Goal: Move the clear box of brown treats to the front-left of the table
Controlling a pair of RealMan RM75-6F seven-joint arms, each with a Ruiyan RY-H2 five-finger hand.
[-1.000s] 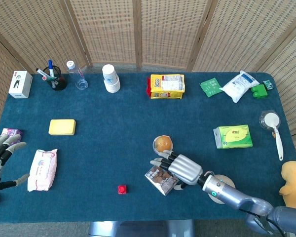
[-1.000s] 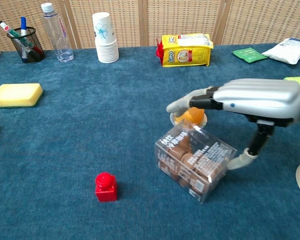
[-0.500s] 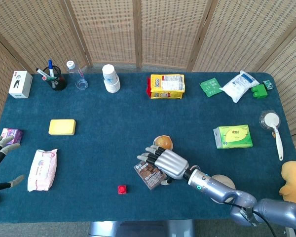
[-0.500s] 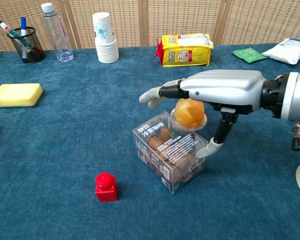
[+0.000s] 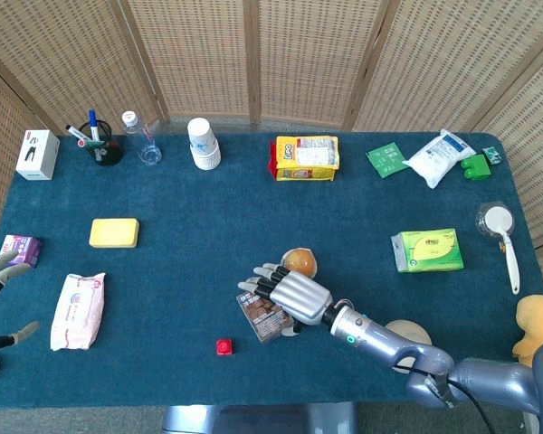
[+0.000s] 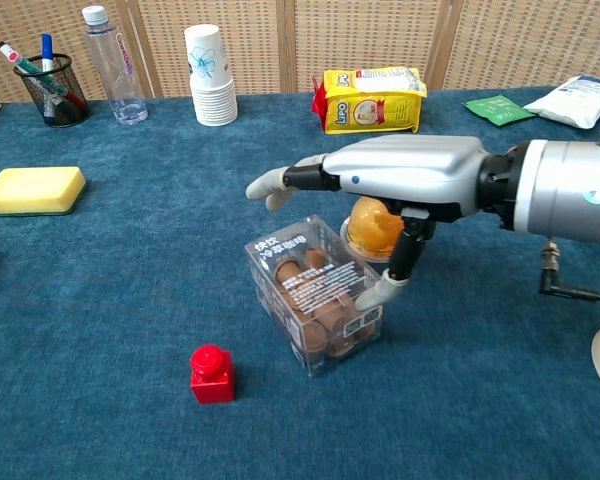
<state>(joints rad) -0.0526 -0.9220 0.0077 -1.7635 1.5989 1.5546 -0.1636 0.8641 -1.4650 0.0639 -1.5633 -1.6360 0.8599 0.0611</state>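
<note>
The right hand (image 6: 380, 185) lies over the clear plastic box of brown treats (image 6: 310, 295) — thumb against its side, fingers above — near the table's (image 6: 100, 300) front centre, beside a small red block (image 6: 211, 373).

Head view high, looking down on whole table (image 5: 181, 262), chest view low, close, facing forward

I see a woven rattan folding screen (image 5: 299, 54) with wooden posts closing off the back and both sides; the surface (image 5: 217, 244) wears dark blue carpet-like cloth; lighting is even and bright.
</note>
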